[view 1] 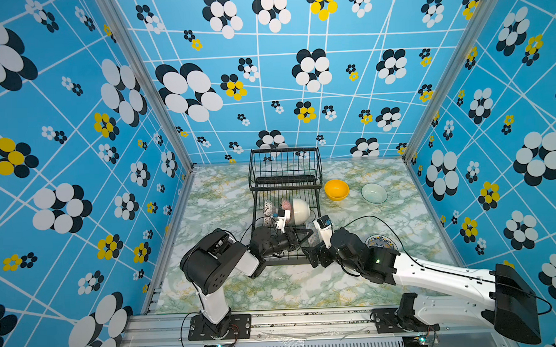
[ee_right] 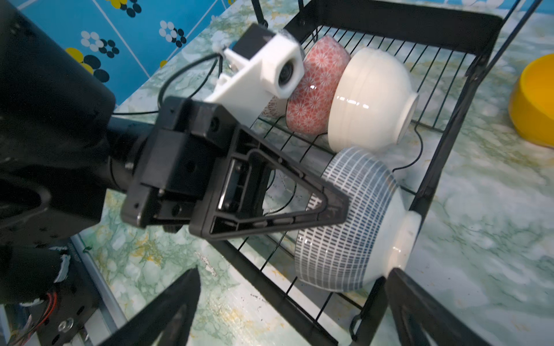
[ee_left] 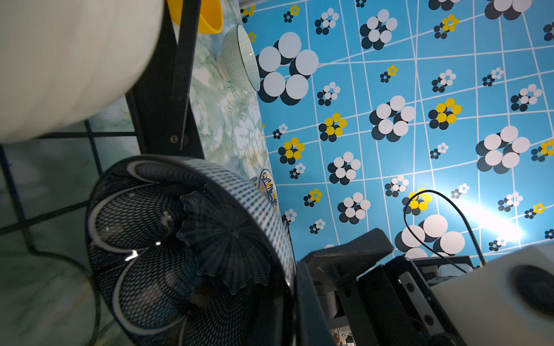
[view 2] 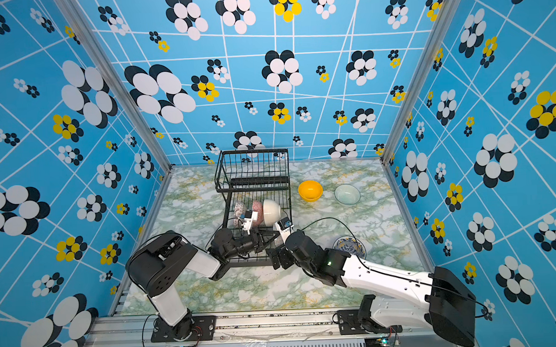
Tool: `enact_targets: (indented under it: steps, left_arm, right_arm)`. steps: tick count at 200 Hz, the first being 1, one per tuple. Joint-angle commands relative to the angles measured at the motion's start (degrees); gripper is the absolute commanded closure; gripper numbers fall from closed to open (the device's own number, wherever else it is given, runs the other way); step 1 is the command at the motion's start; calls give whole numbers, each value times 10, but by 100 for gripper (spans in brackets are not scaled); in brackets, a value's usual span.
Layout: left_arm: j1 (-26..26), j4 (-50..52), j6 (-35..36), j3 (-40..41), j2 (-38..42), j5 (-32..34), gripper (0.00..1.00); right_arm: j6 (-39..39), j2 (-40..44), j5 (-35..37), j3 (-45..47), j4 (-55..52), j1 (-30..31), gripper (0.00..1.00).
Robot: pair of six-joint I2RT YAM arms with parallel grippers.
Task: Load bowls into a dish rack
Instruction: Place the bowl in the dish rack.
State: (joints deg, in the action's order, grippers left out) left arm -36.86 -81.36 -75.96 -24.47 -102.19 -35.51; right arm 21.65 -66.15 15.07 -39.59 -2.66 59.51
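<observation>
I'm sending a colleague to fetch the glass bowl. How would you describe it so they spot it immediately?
Start at the black wire dish rack on the marbled table. On the side of the right arm, past the yellow bowl, the glass bowl stands upright. It alone is see-through, showing the marble beneath.

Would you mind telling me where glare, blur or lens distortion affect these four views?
Left wrist view: a bright glare patch on the blue wall, and the cream bowl close to the lens is soft. Right wrist view: sharp highlights on the cream bowl; the yellow bowl at the edge is blurred. Both top views: wide-angle bending splays the corner posts.
</observation>
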Motion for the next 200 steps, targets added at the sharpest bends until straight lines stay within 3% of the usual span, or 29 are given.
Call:
enact_targets:
  steps: [1,111,200]
  left_arm:
    - [-6,11,-16,-10,5,5,100]
    - [-5,12,6,1,-31,4,100]
    - [-5,12,35,-12,-29,11,96]
  right_arm:
    - [1,-3,38,-15,-20,3,0]
    - [10,-15,39,-17,-19,3,0]
    - [38,25,69,-3,-45,2,0]
